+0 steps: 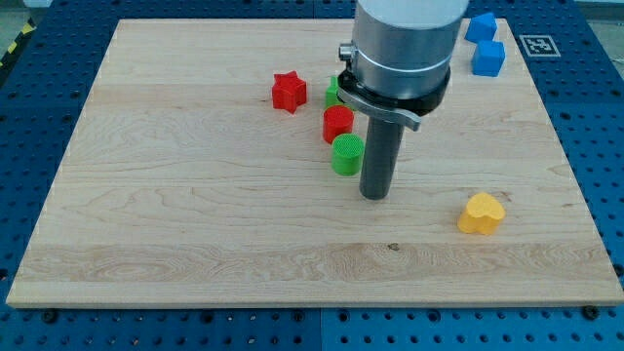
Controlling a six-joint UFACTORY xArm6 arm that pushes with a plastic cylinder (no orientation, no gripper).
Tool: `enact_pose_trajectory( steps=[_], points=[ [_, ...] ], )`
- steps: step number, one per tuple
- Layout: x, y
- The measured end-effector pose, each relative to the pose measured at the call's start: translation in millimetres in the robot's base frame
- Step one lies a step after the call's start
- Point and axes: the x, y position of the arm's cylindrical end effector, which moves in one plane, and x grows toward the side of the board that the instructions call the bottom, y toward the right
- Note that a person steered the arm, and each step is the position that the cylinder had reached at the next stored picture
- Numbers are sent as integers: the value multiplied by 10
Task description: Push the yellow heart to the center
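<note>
Yellow heart [482,214] lies apart, right of my tip [375,196].

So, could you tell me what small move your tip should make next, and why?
Probably swing my tip around to the view's right of the yellow heart. The tip stands near the board's center beside the green cylinder, on the heart's left, so pushing from here would drive it away.

A yellow heart [482,214] is showing bright against a pale wooden board [195,214] marked with fine brown grain. A red star [289,92], a red block [337,124] and two green blocks [346,155] [332,94] are clustering near a dark rod, its tip [375,196] nearly black. At two o'clock, two blue blocks [481,27] [488,58] are matching the blue perforated table [595,117].
</note>
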Motion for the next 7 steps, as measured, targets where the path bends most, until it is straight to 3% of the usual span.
enact_pose_trajectory(
  steps=[1,3,4,7],
  points=[
    [-40,236],
    [-102,1327],
    [126,1596],
    [375,1299]
  ],
)
